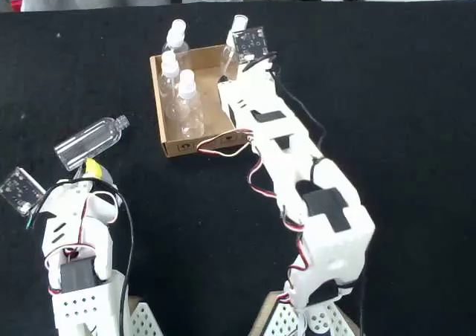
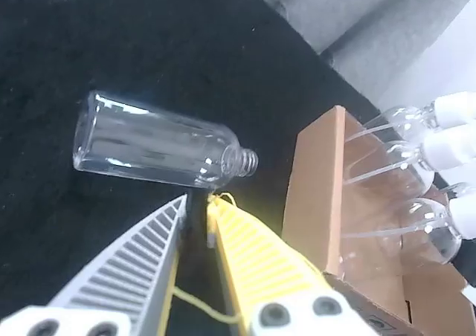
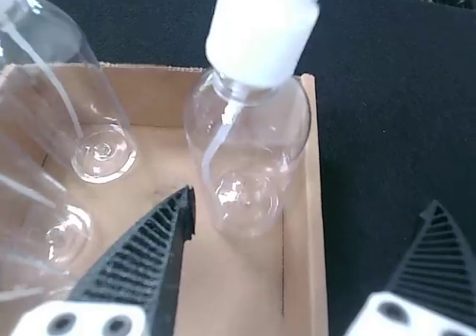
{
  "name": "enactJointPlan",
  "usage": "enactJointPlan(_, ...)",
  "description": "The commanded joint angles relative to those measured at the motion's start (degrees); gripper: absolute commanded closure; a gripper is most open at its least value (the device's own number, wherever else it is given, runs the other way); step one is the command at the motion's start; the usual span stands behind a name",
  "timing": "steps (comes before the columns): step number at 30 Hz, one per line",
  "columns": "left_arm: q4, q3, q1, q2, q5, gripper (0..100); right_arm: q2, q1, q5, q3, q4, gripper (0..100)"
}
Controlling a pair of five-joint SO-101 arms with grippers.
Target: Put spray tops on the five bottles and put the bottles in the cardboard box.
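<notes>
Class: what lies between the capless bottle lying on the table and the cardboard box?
Nothing but bare black table lies between the capless bottle and the cardboard box; the high view shows the gap plainly.

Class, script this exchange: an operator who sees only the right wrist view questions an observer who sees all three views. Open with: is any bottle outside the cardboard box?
Observer: Yes. One uncapped bottle lies on its side on the table, on the left arm's side of the cardboard box.
Operator: Where is the left gripper?
Observer: The left gripper is by that bottle's open neck, shut and holding nothing.
Operator: How many are boxed?
Observer: The high view shows four capped bottles standing inside.
</notes>
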Motion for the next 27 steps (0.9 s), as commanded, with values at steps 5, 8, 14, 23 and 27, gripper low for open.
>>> enactJointPlan(5, -1.7, 1.6, -0.6, -0.5, -0.4, 96, -11.2, -1.4, 1.0, 3.2, 4.4, 60.3)
enactJointPlan(8, -1.7, 1.6, -0.6, -0.5, -0.4, 96, -14.8, -1.4, 1.0, 3.2, 11.1, 60.3)
enactJointPlan(14, -2.2, 1.3, -5.0, -0.5, -0.5, 96, -21.4, -1.7, 0.6, 3.3, 22.3, 60.3)
enactJointPlan(23, -2.2, 0.7, -6.8, -0.5, -0.5, 96, -31.3, -1.7, 0.4, 3.6, 40.1, 60.3)
enactJointPlan(27, -2.2, 0.7, -6.8, -0.5, -0.5, 96, -36.5, -1.8, -2.1, 3.6, 47.2, 60.3)
